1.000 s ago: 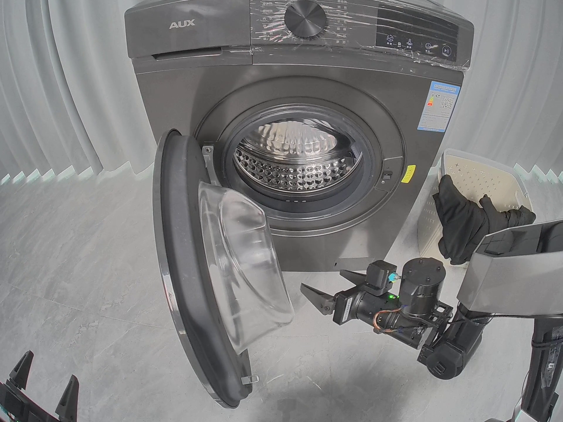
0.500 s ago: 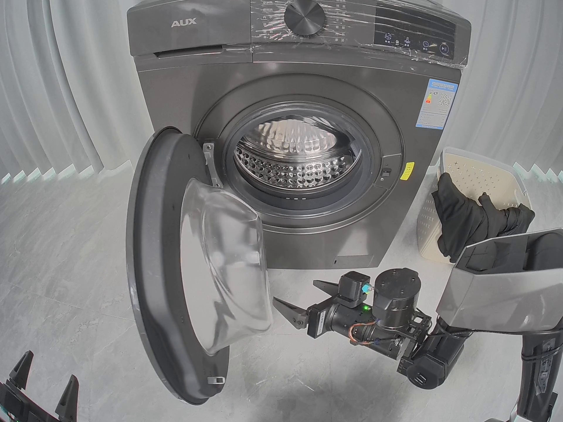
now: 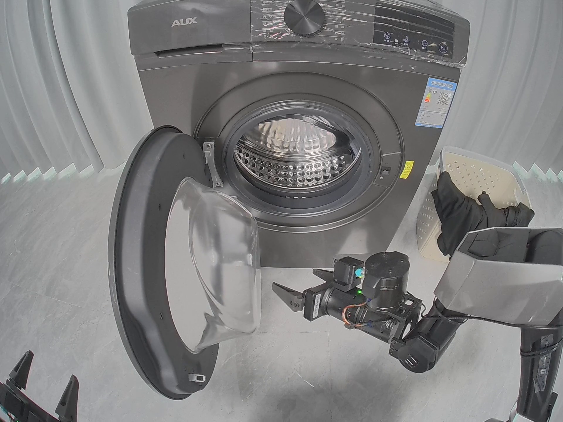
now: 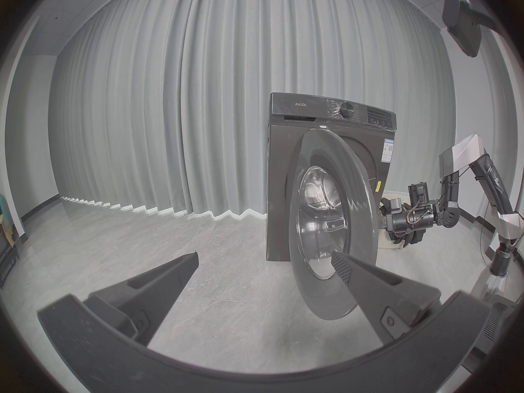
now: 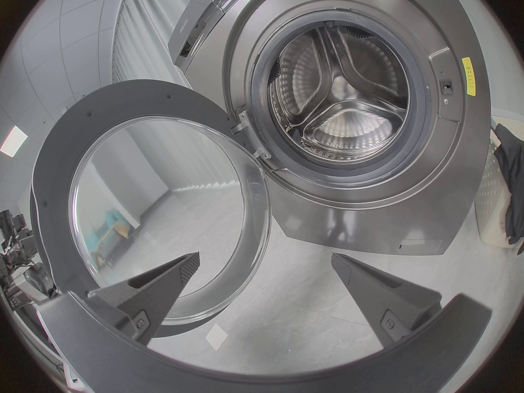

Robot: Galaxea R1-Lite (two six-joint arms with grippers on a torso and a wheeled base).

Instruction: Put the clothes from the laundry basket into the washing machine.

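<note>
Washing machine door (image 3: pixel 146 253) wider open than before, right gripper (image 3: pixel 295 280) near it, spread and empty

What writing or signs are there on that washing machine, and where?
Drawer panel: short brand logo in pale letters, left unquoted.
Control panel: icons and tiny print, too small to read.
Blue label: too small to read.
Yellow sticker: too small to read.
</note>
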